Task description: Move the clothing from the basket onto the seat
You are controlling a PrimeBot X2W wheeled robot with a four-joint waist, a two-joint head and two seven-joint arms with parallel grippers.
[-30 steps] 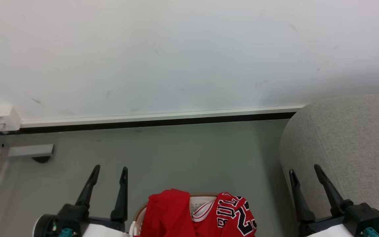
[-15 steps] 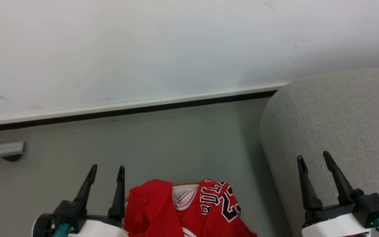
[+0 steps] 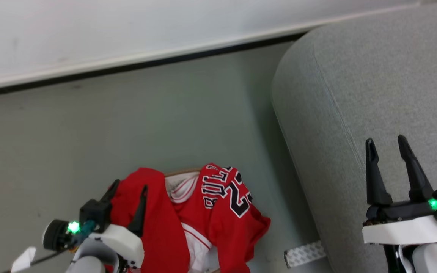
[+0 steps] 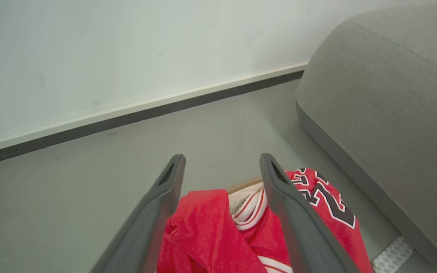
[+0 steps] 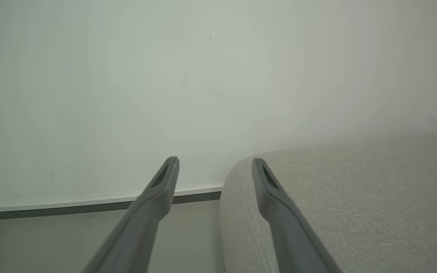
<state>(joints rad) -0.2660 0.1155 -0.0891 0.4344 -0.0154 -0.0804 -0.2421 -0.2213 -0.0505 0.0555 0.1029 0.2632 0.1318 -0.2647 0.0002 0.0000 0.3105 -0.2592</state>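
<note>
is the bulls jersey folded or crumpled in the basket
Crumpled, not folded: the jersey lies bunched and draped over the basket rim.

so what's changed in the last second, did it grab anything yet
The head camera has tipped down and swung right, so the wall slid up the view. The left tool has come in over the red clothing; before, it stood beside it. Nothing has been taken hold of: it and the right tool, by the seat, stay open. The clothing still lies draped in the basket.
</note>
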